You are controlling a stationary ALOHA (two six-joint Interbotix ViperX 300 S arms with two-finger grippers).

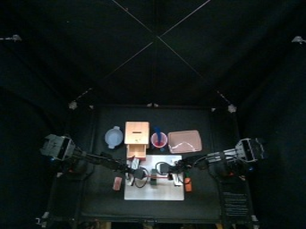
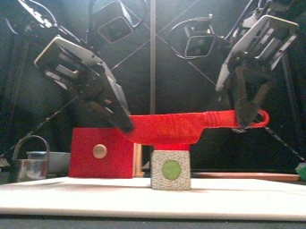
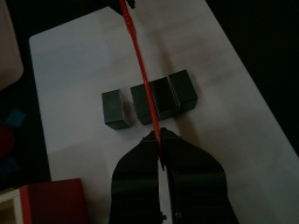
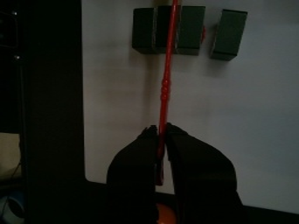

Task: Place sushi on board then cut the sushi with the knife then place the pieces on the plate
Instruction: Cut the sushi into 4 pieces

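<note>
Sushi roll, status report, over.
Both shut on red knife: left tool at blade end, right tool at handle. Knife held just above sushi roll on white cutting board, one piece already apart. Nothing in the way.

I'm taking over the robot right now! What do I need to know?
Claws: the left claw is shut on the blade end of the red knife, and the right claw is shut on its handle end. The knife hangs level just above the sushi.
Things: the sushi is on the white board. The single block sits apart and the three joined blocks lie under the blade.
Done: sushi is on the board, one piece is off.
Left: cut the three joined blocks, move the pieces to the pink tray.
</note>
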